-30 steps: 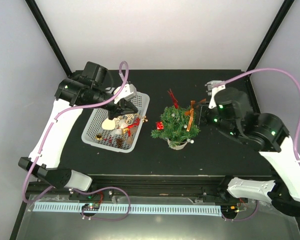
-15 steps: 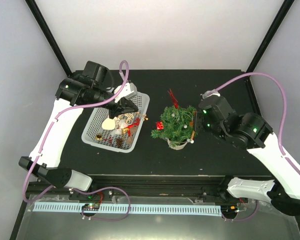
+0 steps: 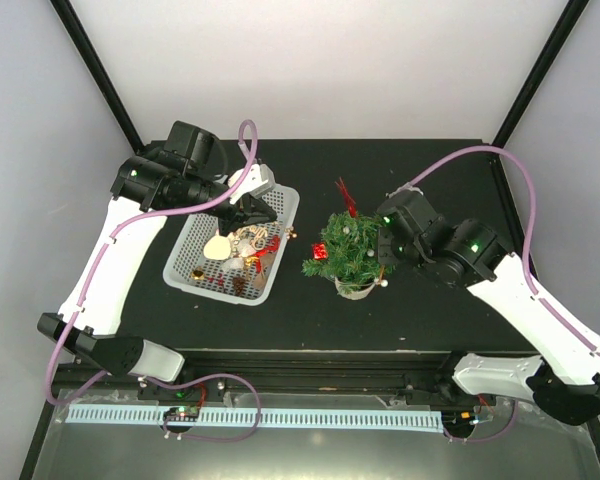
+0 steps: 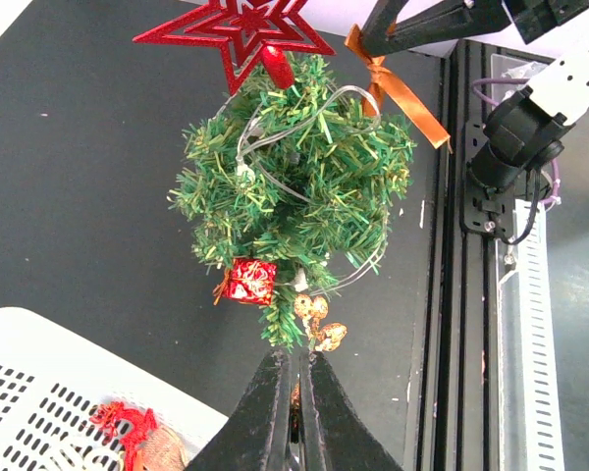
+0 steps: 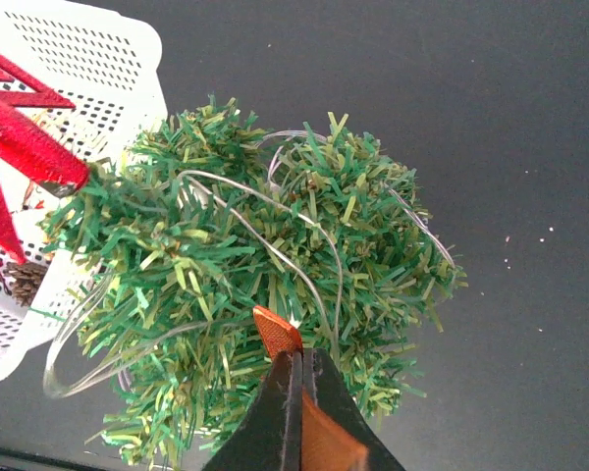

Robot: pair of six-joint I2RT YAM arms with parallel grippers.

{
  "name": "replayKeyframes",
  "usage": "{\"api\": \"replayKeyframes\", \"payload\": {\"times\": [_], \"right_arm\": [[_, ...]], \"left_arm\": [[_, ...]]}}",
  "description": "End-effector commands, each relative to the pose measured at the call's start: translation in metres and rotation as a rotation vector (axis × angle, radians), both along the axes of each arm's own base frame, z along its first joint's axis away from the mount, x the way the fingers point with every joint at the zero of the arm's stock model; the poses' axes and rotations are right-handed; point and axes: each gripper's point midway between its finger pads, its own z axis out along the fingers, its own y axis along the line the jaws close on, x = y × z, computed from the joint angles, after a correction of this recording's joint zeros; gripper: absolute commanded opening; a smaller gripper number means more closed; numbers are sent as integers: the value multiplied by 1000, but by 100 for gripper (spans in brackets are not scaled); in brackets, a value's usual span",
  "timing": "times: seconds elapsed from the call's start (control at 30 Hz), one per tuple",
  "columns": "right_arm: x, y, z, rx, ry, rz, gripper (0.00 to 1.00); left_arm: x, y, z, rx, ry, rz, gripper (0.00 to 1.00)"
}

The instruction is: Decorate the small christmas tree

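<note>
Two pairs of fingers are seen pressed together. The right fingers [image 5: 281, 412] are clamped on an orange ribbon [image 5: 275, 332]. Both wrist views show the strip wedged between the tips, directly over the small christmas tree [image 5: 236, 265], while its bow is seen only in the left wrist view. The left fingers [image 4: 271, 412] are closed, with a gold ornament [image 4: 320, 329] just past their tips and the tree straight ahead. That ornament is pinched. A red star [image 4: 238, 29] is seen on the tree's side farthest from the left fingers. Overhead, the tree is placed mid-worktop [image 3: 430, 310], just beside the right fingers and well ahead of the left pair, which hang over the white mesh basket [image 3: 192, 282]. Open dark surface is left beyond the tree and towards the near edge.
</note>
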Motion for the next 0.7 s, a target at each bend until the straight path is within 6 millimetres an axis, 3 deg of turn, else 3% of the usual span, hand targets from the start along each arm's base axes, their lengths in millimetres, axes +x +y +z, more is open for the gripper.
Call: {"api": "replayKeyframes", "payload": {"times": [0.0,0.37,0.67], "right_arm": [[9,5,-1,42,-9,10,1],[11,26,-11,147,12,104,1],[10,15,-18,133,27,87,6]], "left_arm": [[1,-3,5,-13,-21,-5,2],[2,-3,2,-9,-16,-1,2],[3,-5,2,-11,-17,-3,1]]}}
